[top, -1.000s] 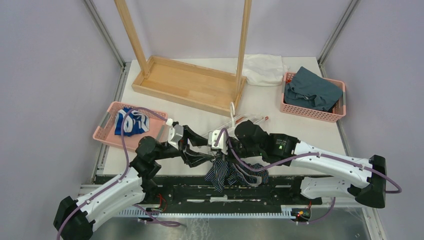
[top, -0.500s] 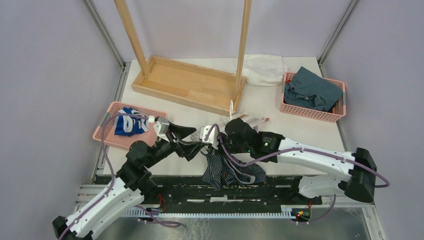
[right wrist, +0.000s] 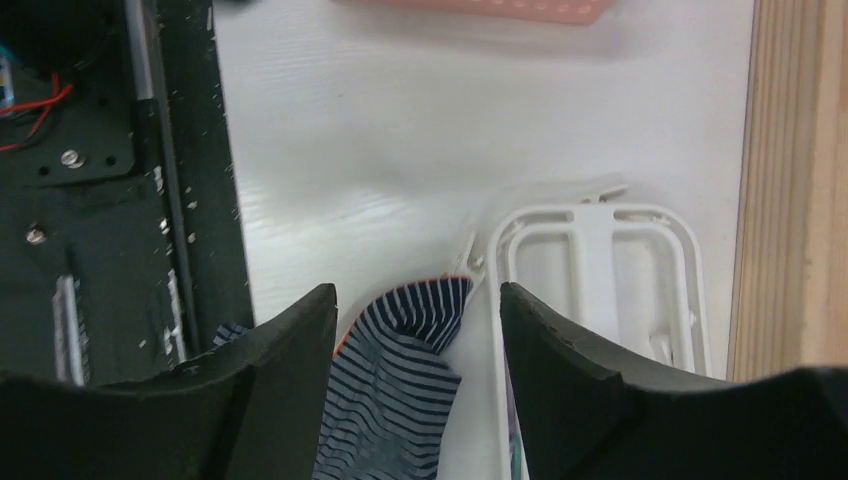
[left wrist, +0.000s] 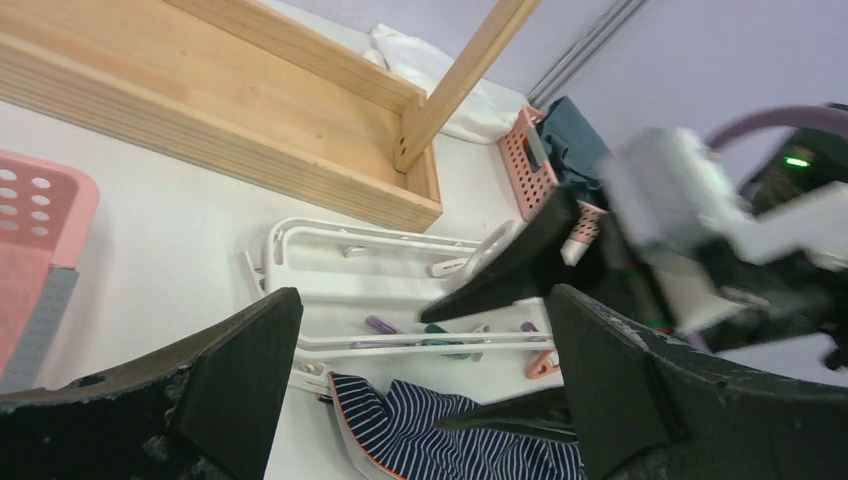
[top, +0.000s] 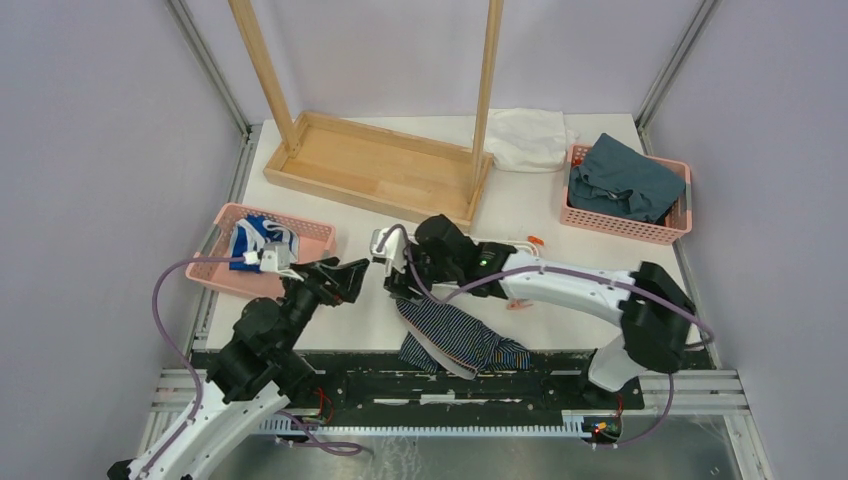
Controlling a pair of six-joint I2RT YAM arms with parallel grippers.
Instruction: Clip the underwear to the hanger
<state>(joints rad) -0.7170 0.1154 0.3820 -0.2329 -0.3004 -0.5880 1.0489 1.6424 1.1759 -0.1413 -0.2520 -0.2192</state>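
Note:
The underwear point(top: 455, 335), dark navy with light pinstripes and orange trim, lies crumpled on the table near the front edge. The white hanger point(top: 508, 243) lies flat on the table, mostly under my right arm, its orange clip point(top: 536, 240) showing. In the right wrist view the underwear point(right wrist: 400, 370) has its top corner against a clip at the corner of the hanger point(right wrist: 590, 260). My right gripper point(right wrist: 418, 350) hovers open above that cloth, not touching it. My left gripper point(left wrist: 425, 390) is wide open and empty, left of the underwear point(left wrist: 440, 440) and hanger point(left wrist: 330, 260).
A tall wooden rack point(top: 380, 165) stands behind the hanger. A pink basket point(top: 215, 262) with a blue-and-white garment sits at the left. Another pink basket point(top: 620, 225) with teal cloth is at the back right, a white cloth point(top: 528, 138) beside it.
The right gripper opened and let go of the underwear, which now lies flatter on the table. The left arm drew back to the left; the right gripper moved left and away from me.

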